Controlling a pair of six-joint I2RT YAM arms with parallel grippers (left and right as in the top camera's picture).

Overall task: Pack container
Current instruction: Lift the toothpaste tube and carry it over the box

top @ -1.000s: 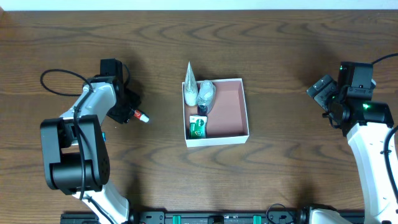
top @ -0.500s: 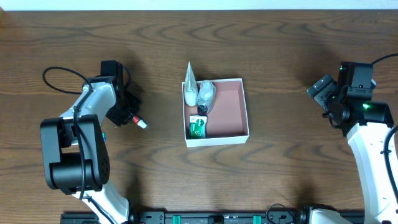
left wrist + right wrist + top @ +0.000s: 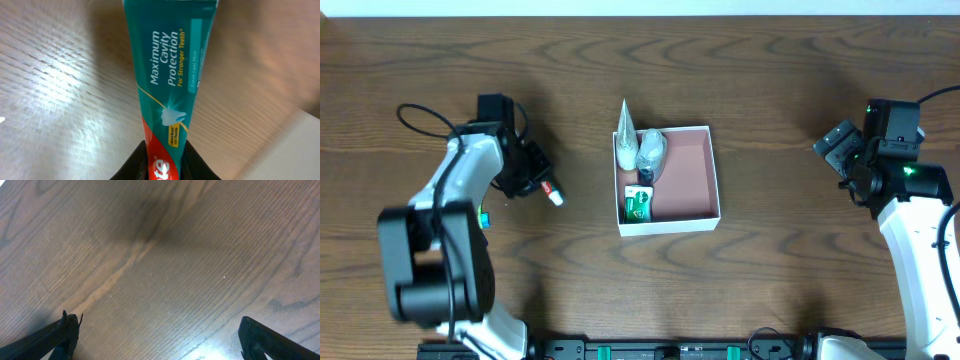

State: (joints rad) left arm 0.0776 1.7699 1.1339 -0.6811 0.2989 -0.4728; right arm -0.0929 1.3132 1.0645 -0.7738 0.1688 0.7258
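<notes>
The container [image 3: 688, 172], a shallow white-walled box with a pinkish-brown floor, sits mid-table. Along its left side lie a white pointed sachet [image 3: 625, 130], a grey wrapped item [image 3: 652, 152] and a green-and-white packet [image 3: 639, 204]. To its left, my left gripper [image 3: 527, 181] is shut on a teal and red toothpaste tube [image 3: 549, 190], white cap pointing toward the box. In the left wrist view the tube [image 3: 170, 75] runs up from between the black jaws of the left gripper [image 3: 166, 167]. My right gripper [image 3: 840, 148] hangs open over bare wood at the far right; the right gripper [image 3: 160, 342] holds nothing.
A black cable [image 3: 420, 115] loops behind the left arm. The right half of the box floor is bare. Dark wooden tabletop [image 3: 770, 90] lies all around the box.
The left jaws have closed onto the toothpaste tube, and the left arm has shifted slightly with it. The right arm has not moved.
</notes>
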